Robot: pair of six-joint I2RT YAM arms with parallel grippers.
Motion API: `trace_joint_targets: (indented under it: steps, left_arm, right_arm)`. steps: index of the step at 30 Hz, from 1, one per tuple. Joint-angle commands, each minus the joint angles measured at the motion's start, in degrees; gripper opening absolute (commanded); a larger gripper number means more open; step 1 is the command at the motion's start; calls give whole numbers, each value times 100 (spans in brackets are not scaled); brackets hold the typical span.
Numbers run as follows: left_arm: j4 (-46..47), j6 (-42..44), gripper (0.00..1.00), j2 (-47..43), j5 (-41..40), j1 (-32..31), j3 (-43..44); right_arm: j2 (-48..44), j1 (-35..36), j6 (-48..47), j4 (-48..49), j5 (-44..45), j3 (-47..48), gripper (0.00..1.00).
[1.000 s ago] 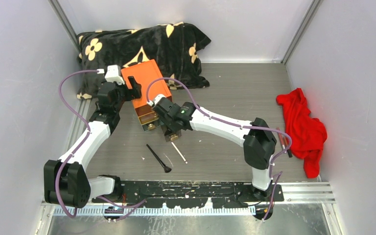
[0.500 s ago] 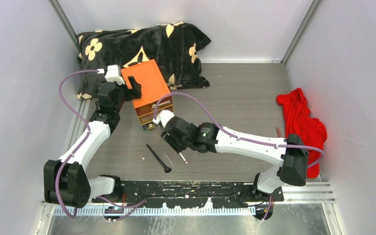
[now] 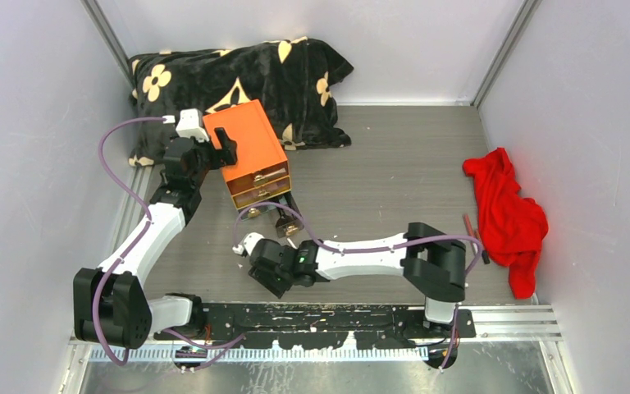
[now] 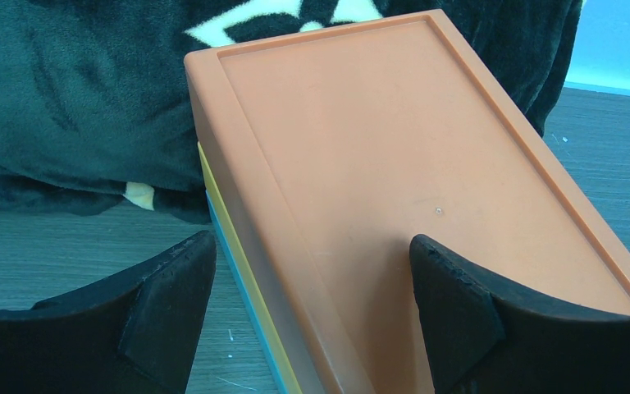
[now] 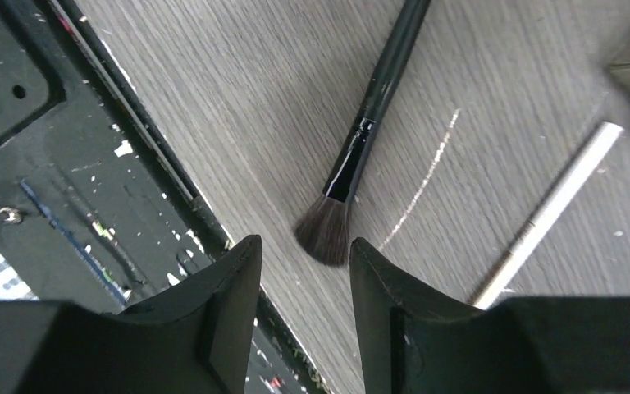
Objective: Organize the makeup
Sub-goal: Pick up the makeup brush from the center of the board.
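the right gripper [image 5: 303,261] hangs low over the table [image 5: 213,74], close to the black base plate [image 5: 16,164] at the near edge. its jaws stand a narrow way apart with nothing between them. just beyond the fingertips lies the brush [image 5: 361,139], flat on the wood. its dark bristle head points at the gripper, a little toward the right finger. its black handle runs away up and to the right in the wrist view. that long axis crosses the line on which the jaws close, at a slant rather than square. so a grip looks possible, but the gripper would have to go forward past the bristles to the handle and then down. a slight turn of the wrist would square it up.

a thin silver stick [image 5: 550,209] lies beside the brush, apart from it, on much the same slant.

the left gripper [image 4: 312,312] is well away at the orange box [image 3: 250,144]. its jaws are set wide, one finger over the lid and one off the side. i cannot tell whether they press on the box. the right arm is plainly the nearer one to the brush.
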Motion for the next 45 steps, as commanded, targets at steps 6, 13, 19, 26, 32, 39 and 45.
trace_joint_targets:
  steps: [6,13,19,26,32,39,45]
  left_arm:
    - [-1037,307,86,161,-109,5,-161]
    - [-1020,299,86,163,-96,5,-173]
    - [-985,319,86,174,-114,3,-207]
    - [-948,316,86,170,-91,5,-200]
    - [-932,314,86,350,-89,5,-224]
    - [-931,319,86,359,-101,5,-190]
    - [-937,311,86,320,-117,5,-203]
  right_arm:
    - [783,-13,97,506,-73,591,52]
    - [983,-274,-60,443,2,876,53]
    - [1281,-509,-147,343,-81,1086,53]
    - [1502,-510,-101,179,-21,1096,48]
    - [1383,-510,-1,4,33,850,2]
    - [824,-510,-171,-573,185,744,1]
    - [298,-510,-499,-2184,1156,1544,1]
